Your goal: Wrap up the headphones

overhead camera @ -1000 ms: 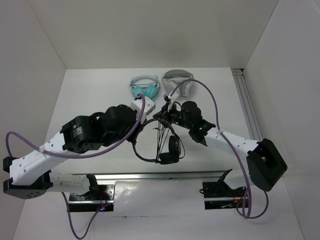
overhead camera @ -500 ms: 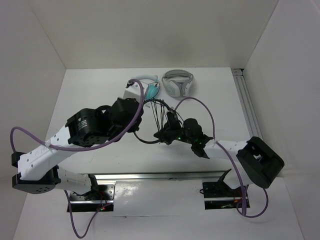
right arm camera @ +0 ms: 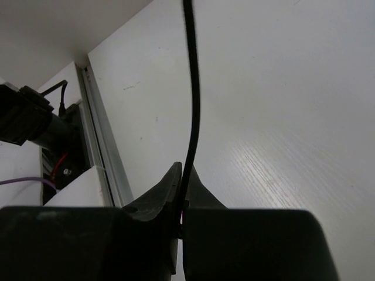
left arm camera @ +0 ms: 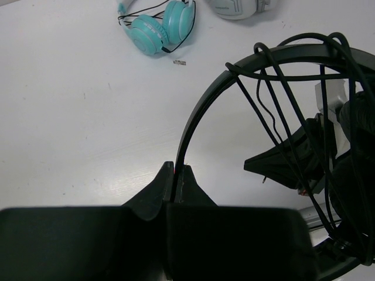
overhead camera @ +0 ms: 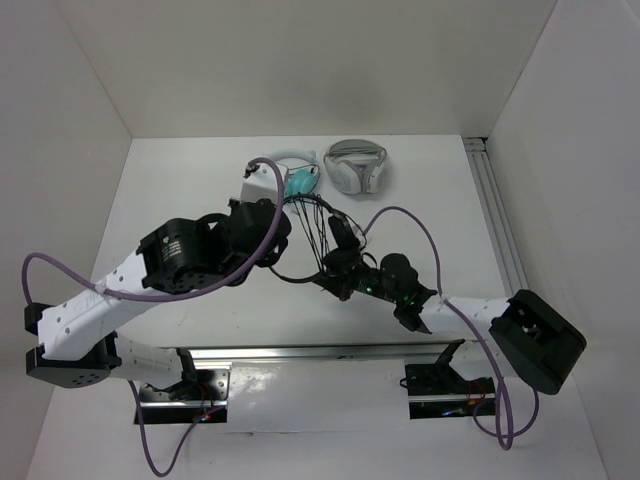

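L fingers [left arm camera: 153,192] pinch headphones [left arm camera: 191,120]; R fingers [right arm camera: 159,196] pinch cable [right arm camera: 195,88].

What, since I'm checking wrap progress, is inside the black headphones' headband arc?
Several cable strands cross inside the headband, with white table showing between them. Toward the right, dark hardware sits behind the strands, and what lies beyond it cannot be seen.

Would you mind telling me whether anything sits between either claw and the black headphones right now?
Nothing visible does: the left claw is shut on the headband of the headphones, and the right claw is shut on their cable.
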`<move>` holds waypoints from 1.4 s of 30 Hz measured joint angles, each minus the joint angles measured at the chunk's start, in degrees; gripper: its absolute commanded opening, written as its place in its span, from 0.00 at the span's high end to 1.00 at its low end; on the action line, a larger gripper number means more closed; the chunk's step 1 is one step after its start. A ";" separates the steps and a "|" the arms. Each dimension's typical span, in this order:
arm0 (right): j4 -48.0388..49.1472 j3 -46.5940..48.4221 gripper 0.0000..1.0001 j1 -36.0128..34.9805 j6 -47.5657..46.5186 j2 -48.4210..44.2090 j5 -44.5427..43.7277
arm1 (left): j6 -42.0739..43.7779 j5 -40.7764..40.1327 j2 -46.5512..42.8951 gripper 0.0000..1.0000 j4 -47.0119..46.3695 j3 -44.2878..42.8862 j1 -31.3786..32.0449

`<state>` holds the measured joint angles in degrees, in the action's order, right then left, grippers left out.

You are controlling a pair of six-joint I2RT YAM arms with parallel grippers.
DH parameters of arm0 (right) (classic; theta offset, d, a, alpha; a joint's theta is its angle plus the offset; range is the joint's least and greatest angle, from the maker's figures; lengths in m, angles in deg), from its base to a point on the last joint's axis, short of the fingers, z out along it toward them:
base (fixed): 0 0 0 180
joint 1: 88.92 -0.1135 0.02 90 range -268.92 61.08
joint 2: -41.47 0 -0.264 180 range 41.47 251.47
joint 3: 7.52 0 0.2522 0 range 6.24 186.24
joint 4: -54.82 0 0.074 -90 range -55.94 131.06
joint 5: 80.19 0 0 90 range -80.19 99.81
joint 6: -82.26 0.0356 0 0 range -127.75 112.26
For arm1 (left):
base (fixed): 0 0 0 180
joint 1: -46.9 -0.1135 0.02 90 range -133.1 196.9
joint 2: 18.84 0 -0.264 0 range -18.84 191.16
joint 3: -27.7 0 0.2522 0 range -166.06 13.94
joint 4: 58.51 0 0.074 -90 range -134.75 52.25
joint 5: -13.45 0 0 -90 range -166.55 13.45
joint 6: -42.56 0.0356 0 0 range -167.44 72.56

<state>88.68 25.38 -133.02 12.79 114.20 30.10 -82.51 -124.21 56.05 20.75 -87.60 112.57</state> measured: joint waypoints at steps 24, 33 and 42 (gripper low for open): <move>-4.22 -1.84 1.00 -19.76 1.03 -10.95 -23.74 | -7.41 -2.29 -6.71 1.00 -1.81 8.35 -9.51; -21.16 10.54 1.00 -30.84 -0.92 -12.94 -31.43 | -8.55 -3.06 -6.88 1.00 -4.94 19.82 -15.10; -34.49 22.23 0.95 -36.76 -2.51 -12.15 -37.53 | -5.44 0.79 -6.95 1.00 -11.04 26.40 -18.88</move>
<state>54.19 47.61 -169.78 10.28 102.04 -7.43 -87.95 -123.42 49.10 9.71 -61.20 93.69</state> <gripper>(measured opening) 0.051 0.046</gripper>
